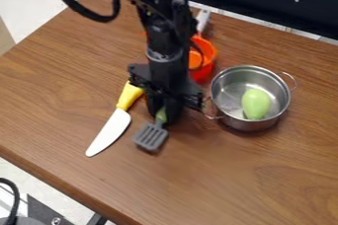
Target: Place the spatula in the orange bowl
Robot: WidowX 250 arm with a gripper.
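Spatula (pixel 151 136) at claw (pixel 163 115), grip indeterminable; brown wood-grain tabletop (pixel 218 174) below, pale floor (pixel 38 3) beyond its edges.

Orange bowl (pixel 205 60); yellow-handled, white-bladed knife (pixel 111 129); grey spatula head (pixel 151 137); brown wood-grained table (pixel 218 184).

Beside the pot (pixel 228 87), the gripper (pixel 165 118) hides 1 end of the spatula (pixel 151 137); the arm (pixel 163 39) covers part of the orange bowl (pixel 204 70).

Black robot arm (pixel 162 39) entering from top edge, hand (pixel 163 115) pointing downward
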